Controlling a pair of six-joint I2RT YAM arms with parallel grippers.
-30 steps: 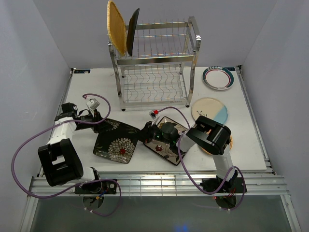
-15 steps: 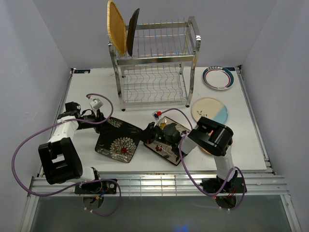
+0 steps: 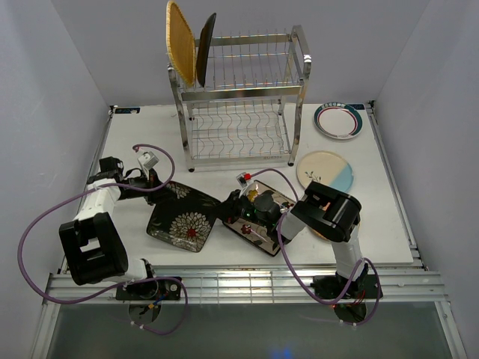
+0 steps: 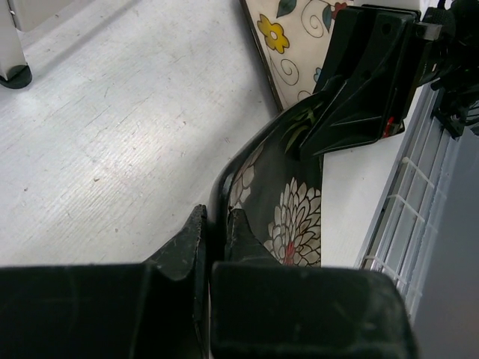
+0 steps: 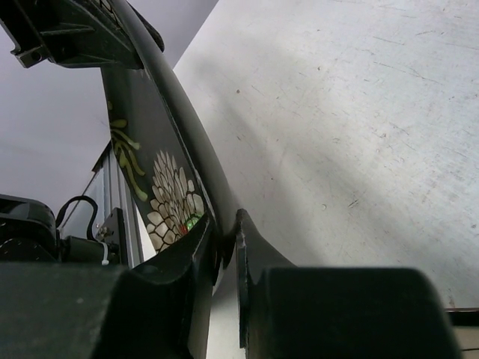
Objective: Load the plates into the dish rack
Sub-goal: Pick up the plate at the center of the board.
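Top view: black flowered square plate (image 3: 179,223) held above surface (image 3: 135,138), front of dish rack (image 3: 239,97); raise both ends together, level, then tip upright into slot. Count: one rack, two plates (image 3: 182,43) standing in it, four plainly visible outside.
Left wrist: left tool (image 4: 217,224) pinches plate rim.
Right wrist: right tool (image 5: 224,239) pinches opposite rim.

left hand (image 4: 217,224) closed onto black flowered plate (image 4: 293,218) rim, fingers wider before

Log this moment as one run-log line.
left claw: shut on black flowered plate rim | right claw: shut on its opposite side | dish rack top tier: woven plate, dark plate
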